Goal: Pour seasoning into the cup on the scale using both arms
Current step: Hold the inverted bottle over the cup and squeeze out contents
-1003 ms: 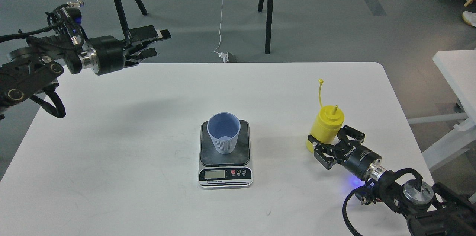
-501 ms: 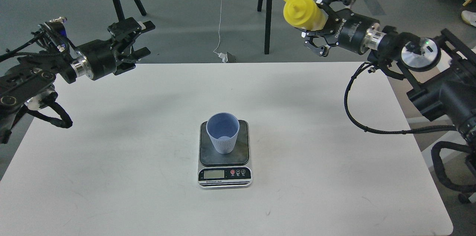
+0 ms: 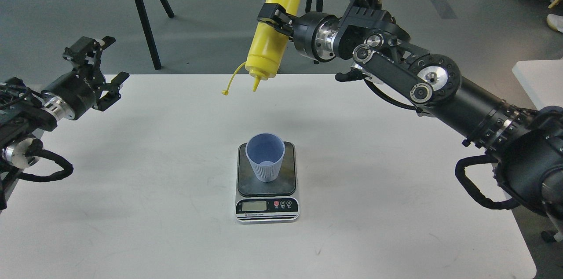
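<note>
The light-blue ribbed cup (image 3: 265, 156) stands upright on the dark platform of the scale (image 3: 266, 184) at the table's middle. My right gripper (image 3: 276, 19) is shut on the yellow seasoning bottle (image 3: 269, 45), holding it upside down high above the table, behind and above the cup. Its nozzle (image 3: 255, 85) points down and the cap strap (image 3: 231, 82) dangles to the left. No stream shows. My left gripper (image 3: 102, 56) is open and empty at the table's far left, well away from the cup.
The white table (image 3: 374, 160) carries only the scale. Black trestle legs (image 3: 143, 10) stand on the grey floor behind it. A second white table edge (image 3: 539, 81) is at the right. My right arm (image 3: 440, 89) spans the table's right side.
My right arm swung the bottle from the far right to above the table's middle and turned it nozzle-down. My left gripper drew back to the left and lower.
</note>
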Tool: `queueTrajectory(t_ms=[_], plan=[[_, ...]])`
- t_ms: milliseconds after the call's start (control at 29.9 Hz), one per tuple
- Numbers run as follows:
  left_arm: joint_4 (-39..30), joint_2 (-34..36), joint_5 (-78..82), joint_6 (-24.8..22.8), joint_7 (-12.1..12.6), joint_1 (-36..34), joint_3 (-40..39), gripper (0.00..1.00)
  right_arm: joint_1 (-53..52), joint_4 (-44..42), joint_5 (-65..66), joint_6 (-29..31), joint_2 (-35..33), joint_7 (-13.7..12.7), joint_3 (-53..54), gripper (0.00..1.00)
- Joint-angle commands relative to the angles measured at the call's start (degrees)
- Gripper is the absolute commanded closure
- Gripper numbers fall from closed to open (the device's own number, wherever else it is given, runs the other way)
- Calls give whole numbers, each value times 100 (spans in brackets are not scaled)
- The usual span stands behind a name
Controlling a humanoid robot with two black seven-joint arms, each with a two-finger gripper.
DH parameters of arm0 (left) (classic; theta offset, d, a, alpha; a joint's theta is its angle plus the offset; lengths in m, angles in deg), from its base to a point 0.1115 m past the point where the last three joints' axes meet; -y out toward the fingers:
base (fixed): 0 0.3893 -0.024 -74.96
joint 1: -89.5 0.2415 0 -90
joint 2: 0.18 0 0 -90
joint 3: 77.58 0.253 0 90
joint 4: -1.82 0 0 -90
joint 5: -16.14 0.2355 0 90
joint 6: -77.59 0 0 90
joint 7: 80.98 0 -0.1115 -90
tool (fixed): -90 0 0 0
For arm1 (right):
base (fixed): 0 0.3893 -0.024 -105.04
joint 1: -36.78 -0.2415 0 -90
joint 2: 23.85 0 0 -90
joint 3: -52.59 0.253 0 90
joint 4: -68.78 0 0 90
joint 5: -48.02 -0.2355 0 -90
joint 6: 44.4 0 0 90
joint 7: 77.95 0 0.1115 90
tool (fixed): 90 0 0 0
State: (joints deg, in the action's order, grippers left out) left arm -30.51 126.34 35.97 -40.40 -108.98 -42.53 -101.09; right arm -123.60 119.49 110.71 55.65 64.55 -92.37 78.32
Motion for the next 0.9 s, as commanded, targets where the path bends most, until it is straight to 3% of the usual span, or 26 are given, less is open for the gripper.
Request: queueTrajectory(t_ms=[0,434,869], plan=[[-1,110,-5,-1,0,11,-4,1,-195,-9,68,-12,46,27,-515,98],[-1,39,3,-1,0,19,4,1,-397,0,385,6,161,18,-1535,98],[8,39,12,-1,0,46,31,1,-309,-9,394,6,161,18,-1773,98]])
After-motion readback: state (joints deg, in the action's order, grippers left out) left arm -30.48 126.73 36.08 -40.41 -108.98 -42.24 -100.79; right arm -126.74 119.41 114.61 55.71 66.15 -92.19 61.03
